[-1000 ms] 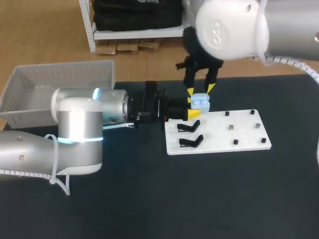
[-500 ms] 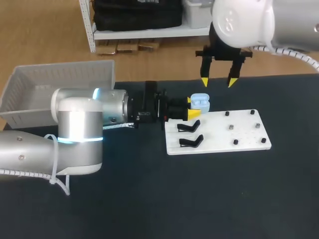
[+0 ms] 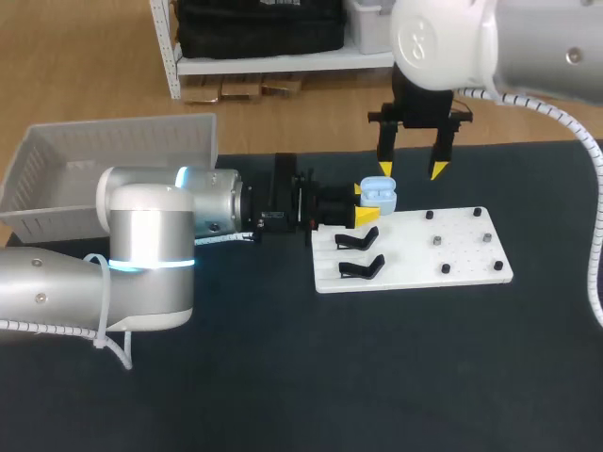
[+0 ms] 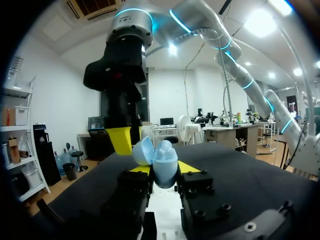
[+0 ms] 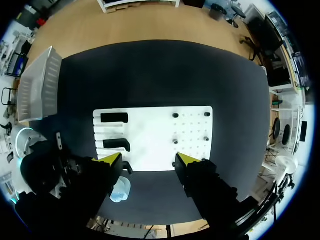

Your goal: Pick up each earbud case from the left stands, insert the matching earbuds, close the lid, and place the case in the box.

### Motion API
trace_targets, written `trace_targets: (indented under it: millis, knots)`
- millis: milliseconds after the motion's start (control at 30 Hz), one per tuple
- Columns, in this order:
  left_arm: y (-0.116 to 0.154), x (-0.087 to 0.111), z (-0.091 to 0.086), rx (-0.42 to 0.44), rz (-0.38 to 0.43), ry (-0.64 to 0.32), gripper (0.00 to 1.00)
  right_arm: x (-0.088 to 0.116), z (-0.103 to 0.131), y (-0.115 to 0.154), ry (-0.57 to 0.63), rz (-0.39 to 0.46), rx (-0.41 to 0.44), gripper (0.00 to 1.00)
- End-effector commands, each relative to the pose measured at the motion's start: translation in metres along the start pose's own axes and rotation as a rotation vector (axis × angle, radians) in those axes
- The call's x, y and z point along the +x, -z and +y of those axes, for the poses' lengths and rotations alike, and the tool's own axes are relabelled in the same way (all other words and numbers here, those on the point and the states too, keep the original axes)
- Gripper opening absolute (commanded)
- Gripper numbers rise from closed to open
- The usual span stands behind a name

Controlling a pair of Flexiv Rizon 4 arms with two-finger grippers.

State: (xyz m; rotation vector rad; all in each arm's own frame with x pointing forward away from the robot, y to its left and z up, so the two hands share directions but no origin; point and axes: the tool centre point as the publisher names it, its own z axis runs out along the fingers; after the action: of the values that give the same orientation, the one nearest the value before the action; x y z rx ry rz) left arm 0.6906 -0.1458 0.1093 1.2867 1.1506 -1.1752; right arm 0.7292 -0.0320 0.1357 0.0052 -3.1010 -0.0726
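Observation:
My left gripper (image 3: 365, 203) is shut on a light blue earbud case (image 3: 379, 195) and holds it at the far left corner of the white board (image 3: 415, 252). In the left wrist view the case (image 4: 159, 159) sits between the yellow fingertips (image 4: 188, 167) with its lid tipped open. My right gripper (image 3: 412, 169) hangs open just above and behind the case, with nothing between its fingers. From the right wrist view, the right gripper (image 5: 148, 160) looks down on the board (image 5: 155, 135) and the case (image 5: 120, 190) off to one side.
Three black stands (image 3: 359, 239) (image 3: 362, 267) lie on the board's left part, and small pegs (image 3: 437, 240) dot its right part. A white basket (image 3: 113, 169) stands at the table's far left. Dark tabletop lies bare in front of the board.
My right gripper let go of the case's top, moved down and shifted right, and its fingers spread wider. The left arm and the case stayed put.

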Motion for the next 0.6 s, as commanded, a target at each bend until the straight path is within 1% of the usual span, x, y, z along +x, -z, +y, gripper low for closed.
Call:
trace_targets:
  millis: [33,133,467,600]
  knots:
    - [0.000,0.001,-0.002,-0.007,-0.002,-0.004,0.00,0.009,-0.001,0.000,0.005,0.007,0.000,0.69]
    - [0.000,0.001,-0.002,-0.007,-0.002,-0.004,0.00,0.015,-0.001,-0.001,0.011,0.014,0.001,0.71]
    - [0.000,0.001,-0.002,-0.007,-0.002,-0.004,0.00,0.028,0.002,-0.001,0.029,0.031,-0.002,0.76]
    - [0.000,0.001,-0.002,-0.007,-0.002,-0.004,0.00,0.029,0.002,-0.001,0.033,0.033,-0.003,0.78]
